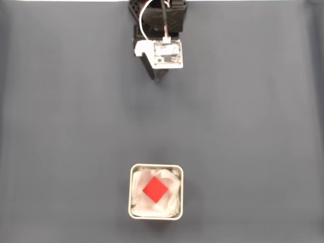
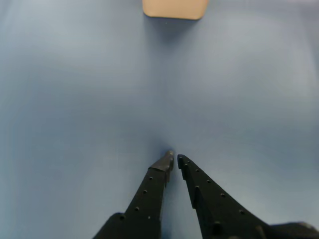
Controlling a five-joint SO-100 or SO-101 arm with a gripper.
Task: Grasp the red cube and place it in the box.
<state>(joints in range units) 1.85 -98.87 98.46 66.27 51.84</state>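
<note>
Fixed view: red cube [image 1: 155, 189] inside box [image 1: 133, 193]

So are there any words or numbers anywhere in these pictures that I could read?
No readable text anywhere.
The small circuit board on the arm in the fixed view has tiny marks, too small and blurred to read.
The red cube has plain faces.
The box shows no label on its rim.
The gripper bears only small holes, no writing.

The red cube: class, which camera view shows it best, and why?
The fixed view. It looks straight down on the red cube, which lies corner-on on the white lining inside the box. The wrist view catches one outer wall of the box at its top edge, beyond the end effector.
</note>
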